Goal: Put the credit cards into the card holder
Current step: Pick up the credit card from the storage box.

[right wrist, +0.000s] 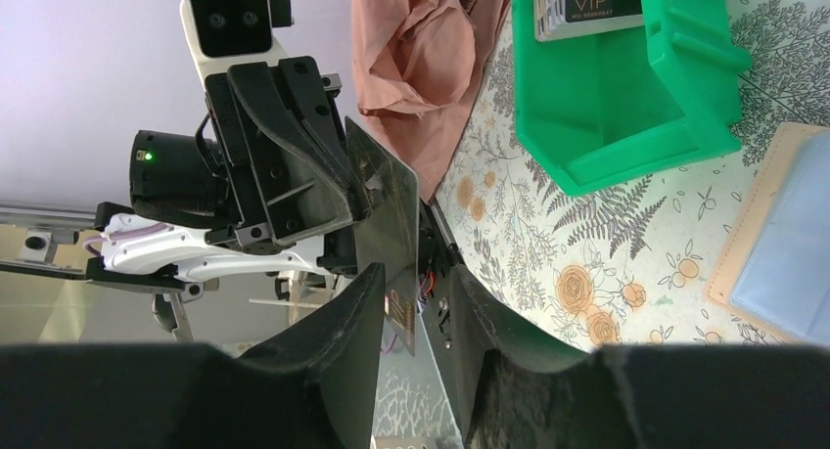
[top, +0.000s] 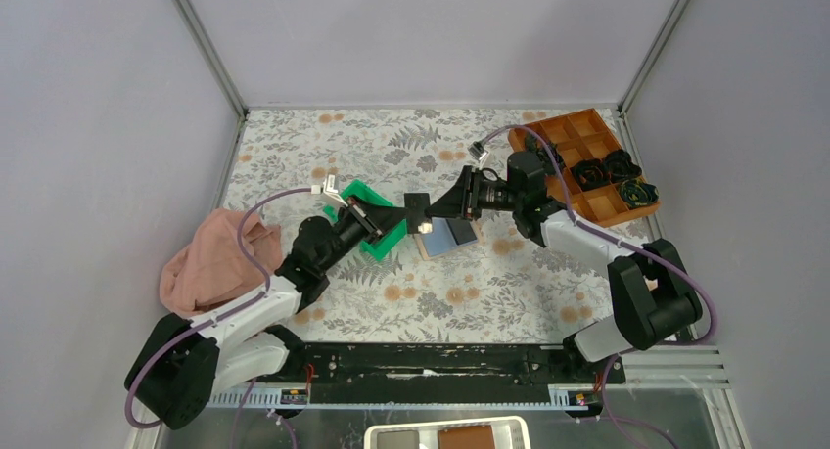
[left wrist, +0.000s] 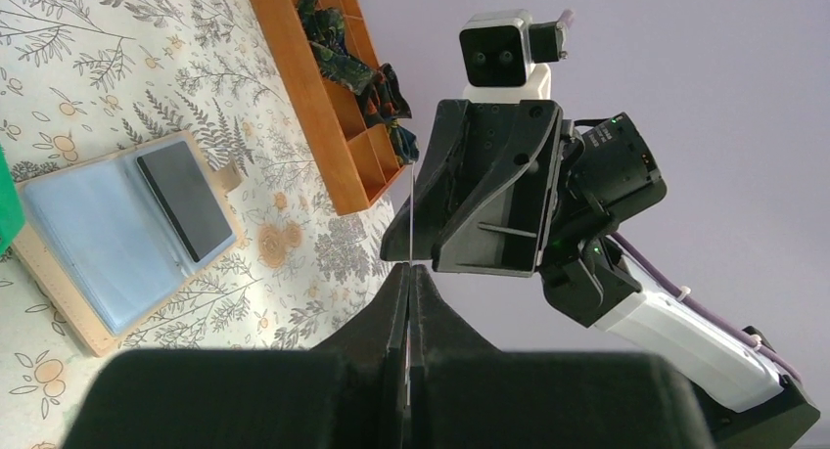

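Observation:
My left gripper is shut on a dark credit card and holds it upright above the table; in the left wrist view the card shows edge-on above the closed fingertips. My right gripper is open, its jaws standing either side of that card's free end. The tan card holder lies open on the table below, blue-grey face up, with one dark card in it. Another card, marked VIP, lies in the green tray.
The green tray sits under the left wrist. An orange-brown compartment box with dark rosette lumps stands at the back right. A pink cloth lies at the left edge. Grey walls enclose the floral table.

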